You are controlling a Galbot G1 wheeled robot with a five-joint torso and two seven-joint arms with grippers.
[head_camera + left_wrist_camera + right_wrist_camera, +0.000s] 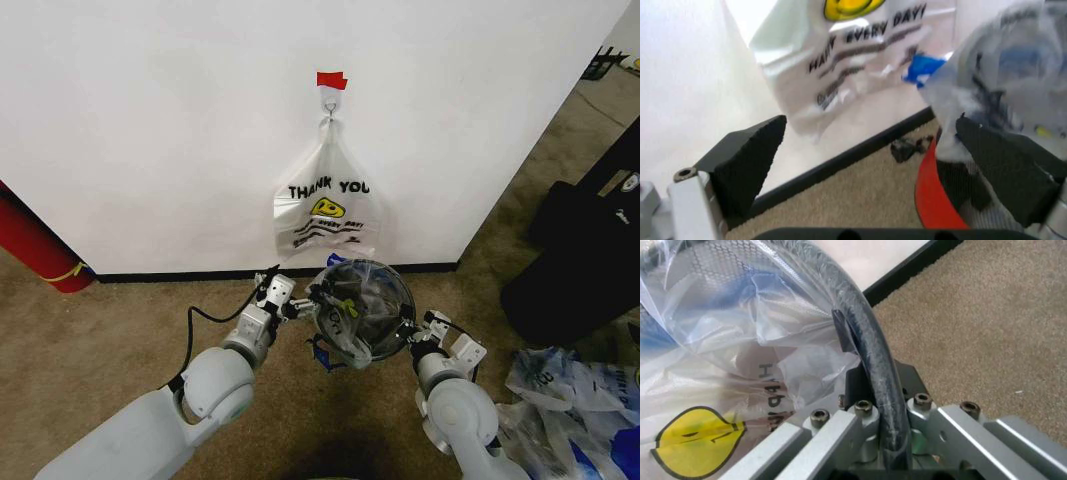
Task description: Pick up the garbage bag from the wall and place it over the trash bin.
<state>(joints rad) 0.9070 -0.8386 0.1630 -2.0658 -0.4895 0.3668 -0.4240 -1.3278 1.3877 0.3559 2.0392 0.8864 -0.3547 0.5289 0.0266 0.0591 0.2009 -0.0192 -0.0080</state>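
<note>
Garbage bag (352, 318) draped in and over trash bin (365, 308) on carpet below the wall (150, 120). Fitting step. Left claw (300, 305) wide open at bin's side. Right claw (870, 390) clamped on rim, apparently pinching film. Next: stretch the edge evenly around the rim.
</note>
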